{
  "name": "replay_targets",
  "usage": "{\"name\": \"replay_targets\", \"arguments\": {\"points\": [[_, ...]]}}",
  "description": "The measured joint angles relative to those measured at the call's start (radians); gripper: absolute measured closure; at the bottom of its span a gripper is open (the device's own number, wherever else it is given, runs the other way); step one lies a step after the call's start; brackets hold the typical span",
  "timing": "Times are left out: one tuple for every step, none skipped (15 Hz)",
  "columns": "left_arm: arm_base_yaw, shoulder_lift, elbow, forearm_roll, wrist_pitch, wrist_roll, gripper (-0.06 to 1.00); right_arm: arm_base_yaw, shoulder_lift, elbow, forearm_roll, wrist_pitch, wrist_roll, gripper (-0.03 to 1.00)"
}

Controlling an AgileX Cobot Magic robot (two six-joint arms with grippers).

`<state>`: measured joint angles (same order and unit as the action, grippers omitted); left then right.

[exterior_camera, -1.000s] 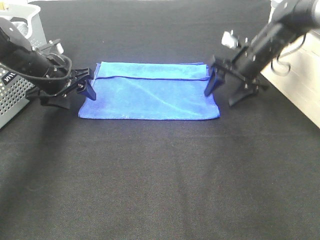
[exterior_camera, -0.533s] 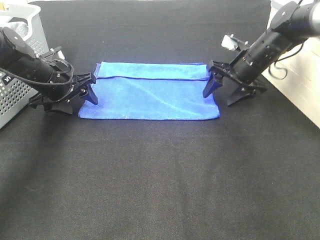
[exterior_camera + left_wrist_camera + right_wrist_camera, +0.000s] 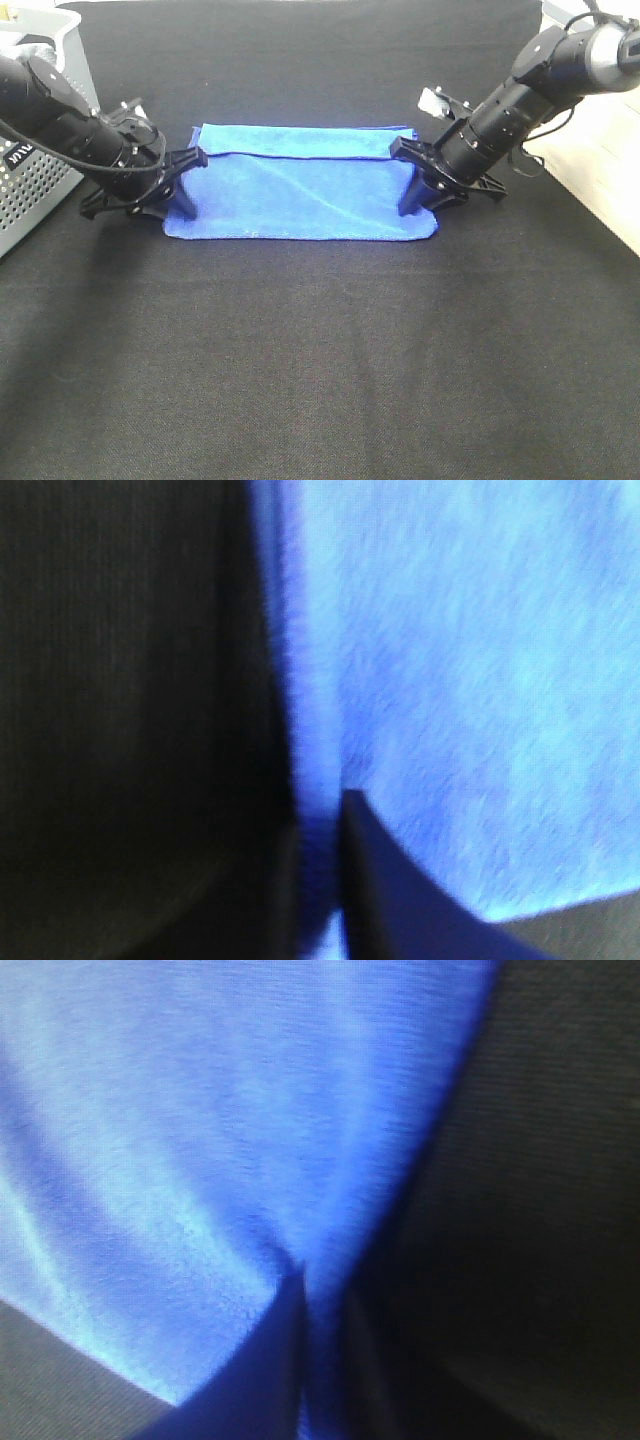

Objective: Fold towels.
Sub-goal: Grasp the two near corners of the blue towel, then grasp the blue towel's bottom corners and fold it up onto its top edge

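Note:
A bright blue towel (image 3: 300, 185) lies folded lengthwise on the black tabletop, its upper layer ending in a hem near the far edge. My left gripper (image 3: 186, 196) is shut on the towel's left short edge. In the left wrist view the blue towel (image 3: 460, 680) fills the right part of the picture, and the edge is pinched in the left gripper (image 3: 325, 880) between its dark fingers (image 3: 385, 900). My right gripper (image 3: 414, 196) is shut on the right short edge. The right wrist view shows the towel (image 3: 200, 1110) bunched into a crease where the right gripper (image 3: 320, 1360) closes on it.
A grey perforated basket (image 3: 30, 190) stands at the left edge behind the left arm, holding a dull grey cloth (image 3: 25, 45). The table's right edge (image 3: 590, 190) runs just past the right arm. Black tabletop (image 3: 320, 350) stretches in front of the towel.
Both grippers have moved inward onto the towel's short edges and gone from open to shut on them. The towel's ends are slightly drawn in.

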<state>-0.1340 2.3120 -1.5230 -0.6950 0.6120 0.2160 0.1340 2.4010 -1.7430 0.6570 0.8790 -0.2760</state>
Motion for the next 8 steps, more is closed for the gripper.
{"name": "replay_targets", "arguments": {"points": [[0.000, 0.000, -0.001, 0.010, 0.022, -0.008, 0.92, 0.000, 0.000, 0.000, -0.013, 0.002, 0.022, 0.95], [0.000, 0.000, -0.003, 0.016, 0.048, -0.017, 0.93, 0.000, 0.000, 0.000, -0.014, 0.007, 0.037, 0.97], [0.000, -0.002, -0.003, 0.020, 0.077, -0.027, 0.94, 0.000, 0.000, 0.000, -0.017, 0.029, 0.044, 0.97], [0.000, -0.013, -0.003, 0.049, 0.136, -0.034, 0.94, 0.000, -0.003, 0.000, -0.027, 0.074, 0.049, 0.97], [0.000, -0.028, 0.001, 0.084, 0.174, -0.037, 0.94, 0.000, -0.013, 0.000, -0.041, 0.107, 0.055, 0.97], [0.000, -0.052, 0.010, 0.115, 0.207, -0.039, 0.94, 0.000, -0.032, 0.006, -0.053, 0.129, 0.069, 0.97], [0.000, -0.085, 0.033, 0.147, 0.232, -0.043, 0.94, 0.000, -0.070, 0.032, -0.062, 0.137, 0.070, 0.97], [-0.001, -0.126, 0.069, 0.170, 0.242, -0.053, 0.94, 0.000, -0.118, 0.081, -0.068, 0.137, 0.071, 0.97]]}}
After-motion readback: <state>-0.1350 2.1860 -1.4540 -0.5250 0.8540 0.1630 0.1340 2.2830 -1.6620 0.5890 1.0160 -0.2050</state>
